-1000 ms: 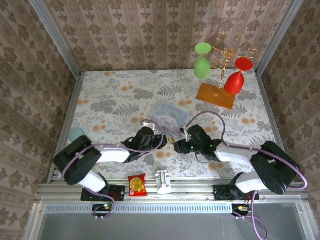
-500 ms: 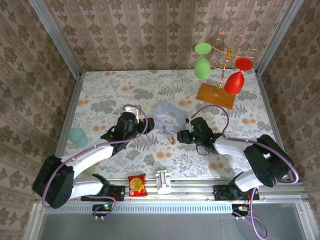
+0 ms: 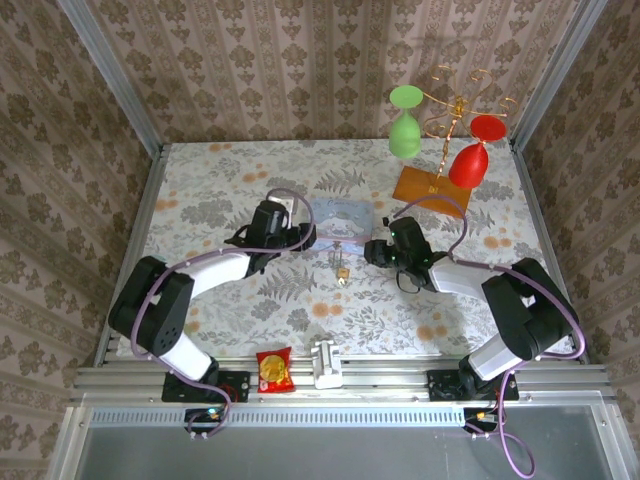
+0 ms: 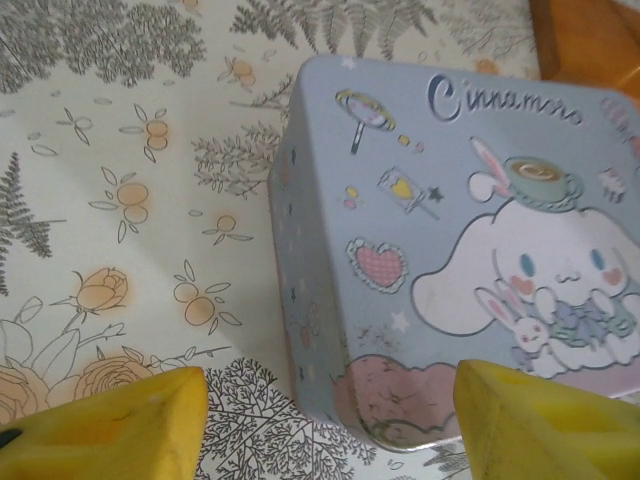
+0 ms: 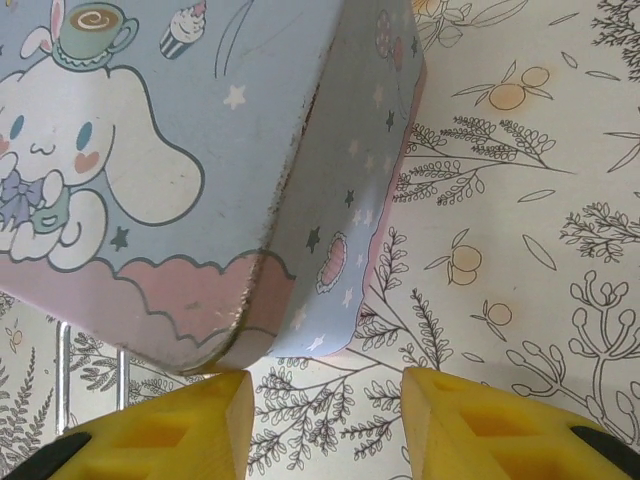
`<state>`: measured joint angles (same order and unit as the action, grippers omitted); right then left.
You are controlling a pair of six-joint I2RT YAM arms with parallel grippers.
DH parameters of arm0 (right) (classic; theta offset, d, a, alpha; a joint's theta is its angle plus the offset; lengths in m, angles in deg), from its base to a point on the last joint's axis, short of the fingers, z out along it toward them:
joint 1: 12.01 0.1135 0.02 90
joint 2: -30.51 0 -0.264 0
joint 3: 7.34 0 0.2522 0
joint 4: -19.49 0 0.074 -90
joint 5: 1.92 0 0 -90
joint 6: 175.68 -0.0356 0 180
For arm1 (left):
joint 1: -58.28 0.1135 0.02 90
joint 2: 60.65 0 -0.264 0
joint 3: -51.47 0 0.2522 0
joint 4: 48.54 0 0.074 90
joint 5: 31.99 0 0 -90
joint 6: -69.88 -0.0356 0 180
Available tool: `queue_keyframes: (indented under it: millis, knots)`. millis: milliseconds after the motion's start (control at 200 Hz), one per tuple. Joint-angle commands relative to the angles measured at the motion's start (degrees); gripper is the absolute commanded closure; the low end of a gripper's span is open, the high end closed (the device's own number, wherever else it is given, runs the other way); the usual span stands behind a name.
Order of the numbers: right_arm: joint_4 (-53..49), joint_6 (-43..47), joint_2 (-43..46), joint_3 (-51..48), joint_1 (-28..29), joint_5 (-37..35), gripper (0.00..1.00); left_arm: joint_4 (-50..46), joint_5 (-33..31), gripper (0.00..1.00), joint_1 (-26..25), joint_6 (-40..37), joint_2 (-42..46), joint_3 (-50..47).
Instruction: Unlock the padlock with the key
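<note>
- The padlock (image 3: 343, 273) sits on the floral tabletop (image 3: 220, 200), just on the near side of the pale blue Cinnamoroll tin (image 3: 340, 216). It's roughly between the two pincers, and neither one is touching it.
- In the right wrist view there's a thin silver U, which looks like the shackle (image 5: 62, 365), poking out next to the tin's near corner.
- The key: honestly can't pick it out, it's too tiny next to the padlock from above.
- The left pincer (image 3: 303, 234) is right at the tin's left side. In its own camera the yellow fingertips (image 4: 120, 425) are spread wide, with nothing in between, and the tin's corner is just ahead.
- The right pincer (image 3: 373, 250) is at the tin's right near corner. Its fingers (image 5: 480, 430) are apart too and holding nothing, with the tin's edge just beyond them.
- At the far right there's a gold wire rack (image 3: 455, 110) on a wooden base (image 3: 432, 190), with a green plastic goblet (image 3: 405, 130) and a red one (image 3: 468, 160) hanging upside down.
- On the near rail there's a red snack packet (image 3: 274, 370) and a white plastic block (image 3: 326, 362) side by side.
</note>
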<state>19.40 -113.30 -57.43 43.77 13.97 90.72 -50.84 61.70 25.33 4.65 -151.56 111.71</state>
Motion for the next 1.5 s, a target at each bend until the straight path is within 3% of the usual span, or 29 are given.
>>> queue_keyframes:
  millis: [0, 110, 220, 330, 460, 665, 1495]
  knots:
    - [-1.95, -0.74, 5.39, -1.75, 0.63, 0.99, 0.57, 3.0, 0.92, 0.34, 0.01, -1.12, 0.89, -0.19]
    - [-2.47, -3.93, 9.79, -4.38, 3.13, 1.63, 0.55, 3.16, 0.01, 0.33, -0.19, -0.64, 4.59, -3.03]
    - [-2.32, -5.43, 8.59, -2.99, 6.28, 3.18, 0.55, 2.54, 0.27, 0.33, -0.19, 0.25, 9.08, -5.16]
    - [2.53, -7.74, 1.62, -0.75, 6.78, 7.54, 0.56, 2.8, 1.89, 0.37, -0.49, 2.03, 12.37, -7.5]
    - [2.48, -6.25, -3.08, 2.68, 8.02, 6.14, 0.57, 3.52, 3.44, 0.43, -2.45, 4.53, 15.44, -10.86]
    - [5.27, -5.62, -7.83, 4.99, 8.74, 6.95, 0.58, 3.3, -0.18, 0.43, -6.97, 6.51, 19.66, -15.85]
    - [8.02, -4.88, -14.27, 7.01, 7.12, 9.51, 0.69, 8.29, -0.26, 0.43, -10.16, 10.14, 15.48, -19.69]
